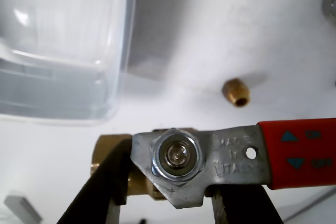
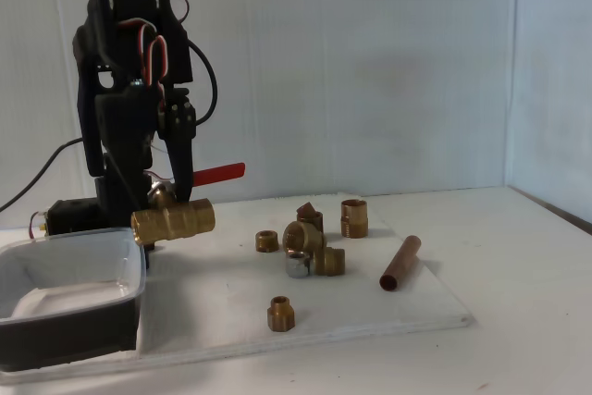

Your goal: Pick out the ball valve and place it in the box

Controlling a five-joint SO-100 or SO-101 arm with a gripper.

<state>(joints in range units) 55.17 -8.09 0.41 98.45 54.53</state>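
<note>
The gripper (image 2: 176, 205) clamps the ball valve (image 2: 173, 220) aloft beside the box (image 2: 74, 321) rim, well apart from the scattered brass fittings (image 2: 310, 242).

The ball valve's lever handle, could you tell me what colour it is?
Red, on the ball valve, with small teal arrow markings; the wrist view shows it best.

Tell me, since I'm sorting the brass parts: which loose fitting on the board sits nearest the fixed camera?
The small brass fitting standing alone at the board's front edge. The other brass fittings cluster farther back, beside the copper pipe.
</note>
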